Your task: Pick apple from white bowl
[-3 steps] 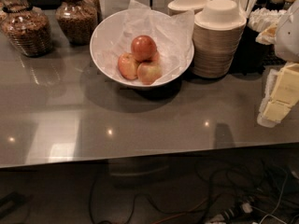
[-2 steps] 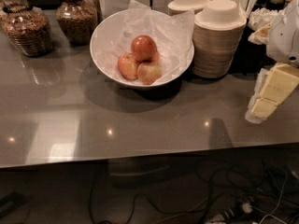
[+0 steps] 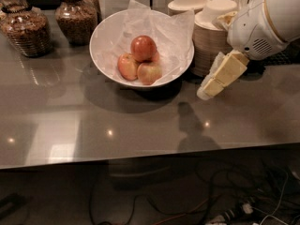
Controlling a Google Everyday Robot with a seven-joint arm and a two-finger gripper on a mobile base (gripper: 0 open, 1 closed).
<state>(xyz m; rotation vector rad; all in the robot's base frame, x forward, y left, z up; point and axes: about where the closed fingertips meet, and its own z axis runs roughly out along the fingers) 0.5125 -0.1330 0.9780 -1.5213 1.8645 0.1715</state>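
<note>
The white bowl, lined with crinkled white paper, stands at the back middle of the grey counter. Four apples lie in it, one mostly hidden. The deep-red apple sits on top at the back, with two paler apples in front of it. My gripper hangs from the white arm at the right, just beyond the bowl's right rim and above the counter, pointing down-left. It holds nothing that I can see.
A tall stack of beige paper bowls stands right behind the gripper. Two glass jars of brown snacks stand at the back left. The grey counter has its front edge near the lower middle, with cables on the floor below.
The arm and gripper have moved left, from the right edge of the view toward the bowl. The bowl and apples have not moved.
</note>
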